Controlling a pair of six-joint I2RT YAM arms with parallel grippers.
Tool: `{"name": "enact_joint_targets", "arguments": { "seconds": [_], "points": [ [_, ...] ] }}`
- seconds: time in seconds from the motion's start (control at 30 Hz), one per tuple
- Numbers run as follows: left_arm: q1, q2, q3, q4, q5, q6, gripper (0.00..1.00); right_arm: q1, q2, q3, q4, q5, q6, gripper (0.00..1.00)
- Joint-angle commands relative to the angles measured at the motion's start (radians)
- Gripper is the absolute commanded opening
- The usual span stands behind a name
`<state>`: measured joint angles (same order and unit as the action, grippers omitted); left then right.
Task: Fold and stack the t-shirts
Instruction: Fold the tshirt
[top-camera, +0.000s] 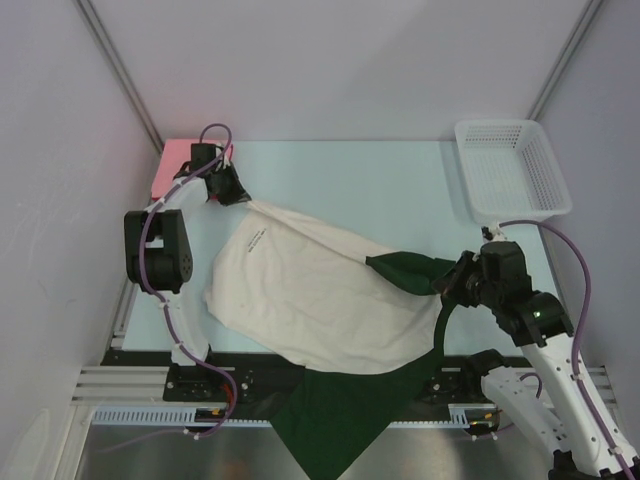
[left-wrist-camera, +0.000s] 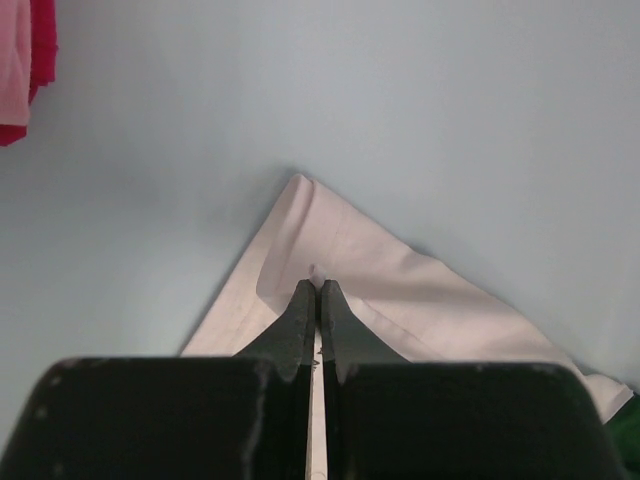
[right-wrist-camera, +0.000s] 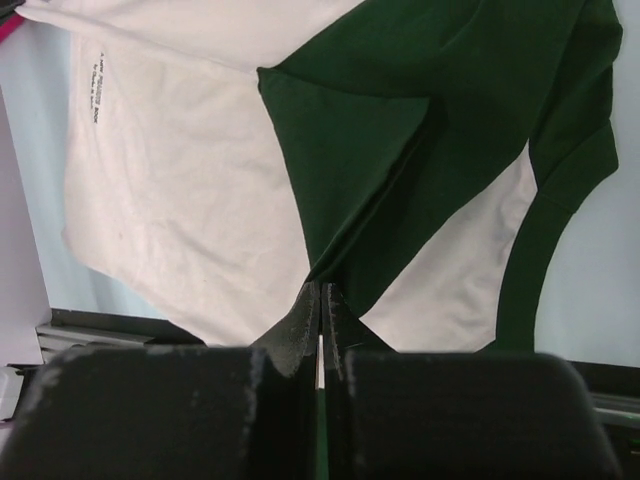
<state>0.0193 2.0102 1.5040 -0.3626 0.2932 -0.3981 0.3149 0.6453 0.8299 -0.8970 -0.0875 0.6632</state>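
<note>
Two jaws pinching, rumpled cream-and-green shirt (top-camera: 300, 290)

Cream-and-green shirt (top-camera: 300, 290) covers mid-table and drapes over the near edge between the arm bases. Bare table (top-camera: 380, 180) strip along the far side, between pink shirt (top-camera: 172, 165) at far-left corner and basket (top-camera: 510, 165) at far-right: open passage. Left arm (top-camera: 160, 250) occupies the left edge; right arm (top-camera: 530, 320) stands near the basket.

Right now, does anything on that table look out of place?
Yes: the cream-and-green shirt lies crooked, and its dark green end hangs over the table's near edge instead of lying flat.
</note>
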Motion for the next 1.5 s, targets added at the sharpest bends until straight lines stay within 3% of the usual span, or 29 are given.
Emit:
{"name": "enact_joint_targets", "arguments": {
  "seconds": [0.0,0.67,1.0,1.47],
  "points": [
    [0.007,-0.024,0.025,-0.022,-0.028,0.039,0.0,0.004,-0.038,0.018,-0.043,-0.003,0.016,0.0],
    [0.008,0.01,-0.008,-0.078,-0.094,0.094,0.0,0.006,-0.042,-0.061,-0.083,-0.132,-0.011,0.0],
    [0.01,-0.021,-0.045,-0.099,-0.117,0.117,0.0,0.009,-0.082,-0.038,-0.192,-0.127,-0.045,0.0],
    [0.011,-0.033,-0.048,-0.118,-0.147,0.124,0.03,0.007,-0.162,-0.077,-0.321,-0.238,-0.074,0.0]
  ]
}}
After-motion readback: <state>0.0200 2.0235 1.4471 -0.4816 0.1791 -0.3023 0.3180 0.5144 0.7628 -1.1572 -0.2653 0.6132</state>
